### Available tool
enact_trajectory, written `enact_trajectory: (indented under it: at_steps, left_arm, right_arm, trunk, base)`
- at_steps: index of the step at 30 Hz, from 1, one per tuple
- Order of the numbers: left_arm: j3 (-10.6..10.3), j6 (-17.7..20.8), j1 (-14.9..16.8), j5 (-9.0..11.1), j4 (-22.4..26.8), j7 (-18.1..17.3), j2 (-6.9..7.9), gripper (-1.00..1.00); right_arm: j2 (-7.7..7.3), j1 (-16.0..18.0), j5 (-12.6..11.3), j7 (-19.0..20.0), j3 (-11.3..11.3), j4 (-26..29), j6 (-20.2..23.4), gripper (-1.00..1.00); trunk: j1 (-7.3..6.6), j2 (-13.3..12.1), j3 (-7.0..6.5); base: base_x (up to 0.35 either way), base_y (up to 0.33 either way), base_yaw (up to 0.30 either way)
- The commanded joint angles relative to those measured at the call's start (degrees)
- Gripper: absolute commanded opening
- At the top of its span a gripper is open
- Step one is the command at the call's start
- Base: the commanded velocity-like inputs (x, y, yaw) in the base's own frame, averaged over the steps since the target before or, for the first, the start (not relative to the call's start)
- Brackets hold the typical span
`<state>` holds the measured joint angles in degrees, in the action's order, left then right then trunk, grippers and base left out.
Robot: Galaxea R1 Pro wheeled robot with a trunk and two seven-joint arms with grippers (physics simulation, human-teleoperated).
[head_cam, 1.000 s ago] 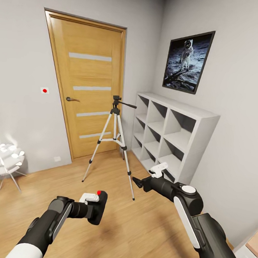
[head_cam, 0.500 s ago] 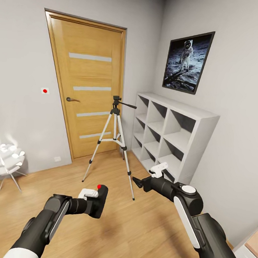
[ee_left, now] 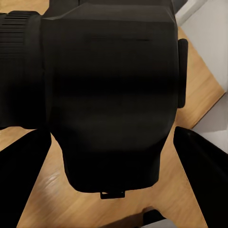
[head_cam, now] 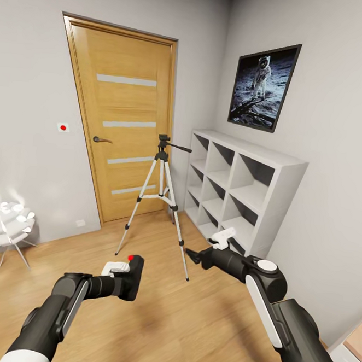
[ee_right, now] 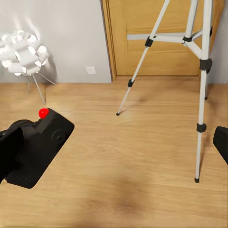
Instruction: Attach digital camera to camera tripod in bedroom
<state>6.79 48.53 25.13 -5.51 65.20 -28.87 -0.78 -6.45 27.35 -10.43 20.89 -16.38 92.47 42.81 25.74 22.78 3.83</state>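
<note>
The camera (head_cam: 130, 277), its red button (head_cam: 131, 258) on top, is held clamped in the left gripper (head_cam: 118, 283) above the wood floor (head_cam: 190, 324); in the left wrist view its black body (ee_left: 109, 95) is seen between the two fingers (ee_left: 204, 180). The tripod (head_cam: 158, 201) is seen standing on the floor ahead of both grippers, well apart from the camera, before the door (head_cam: 120, 121) and beside the white shelves (head_cam: 240, 191). The right gripper (head_cam: 192, 255) is held empty near a tripod leg (ee_right: 203, 90), and its fingers are spread open.
</note>
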Motion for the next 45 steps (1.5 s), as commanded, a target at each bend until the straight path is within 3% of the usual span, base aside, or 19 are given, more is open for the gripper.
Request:
enact_trajectory:
  at_steps: [1, 9, 20, 30, 34, 38, 45]
  left_arm:
    - [0.4, 0.3, 0.0, -0.4, 0.0, -0.6, -0.07, -1.0]
    - [1.7, 0.2, -0.1, -0.4, -0.3, -0.4, -0.09, -1.0]
    - [2.3, 0.0, -0.4, -0.2, -0.3, -0.5, -0.21, -1.0]
    - [2.5, 0.0, -0.9, -0.2, 0.7, -1.1, 0.4, -1.0]
    - [2.6, 0.3, -1.6, -0.3, 3.0, -2.2, 0.62, -1.0]
    - [4.0, 1.7, -3.3, -0.3, 8.4, -3.1, 0.78, -1.0]
    - [5.9, 8.0, -5.5, -0.3, 18.7, -5.7, 1.36, -1.0]
  right_arm:
    - [-0.1, 0.1, -0.3, 1.1, 0.1, 0.0, 0.2, 1.0]
    - [-1.75, 0.1, -0.4, 7.9, 1.8, -0.3, -2.2, 1.0]
    - [-2.66, 0.1, -0.5, 9.0, 2.7, -3.2, -5.3, 1.0]
    - [-2.23, 0.1, -0.2, 9.0, 2.4, -5.8, -9.4, 1.0]
    - [-2.25, 0.1, -0.2, 9.0, 2.2, -5.8, -9.9, 1.0]
    - [-2.26, 0.2, -0.2, 9.0, 2.1, -5.7, -10.2, 1.0]
    - [-2.54, 0.2, -0.2, 9.0, 2.0, -5.3, -10.2, 1.0]
  trunk:
    - [0.04, 0.1, 0.13]
    - [0.04, 0.1, 0.13]
    - [0.04, 0.1, 0.13]
    - [0.04, 0.1, 0.13]
    - [0.04, 0.1, 0.13]
    - [0.04, 0.1, 0.13]
    - [0.04, 0.1, 0.13]
  base:
    - [0.0, 0.0, 0.0]
    - [0.0, 0.0, 0.0]
    - [0.137, 0.0, 0.0]
    - [0.318, 0.019, 0.0]
    - [0.337, 0.105, 0.0]
    - [0.339, 0.134, 0.0]
    - [0.34, 0.147, 0.0]
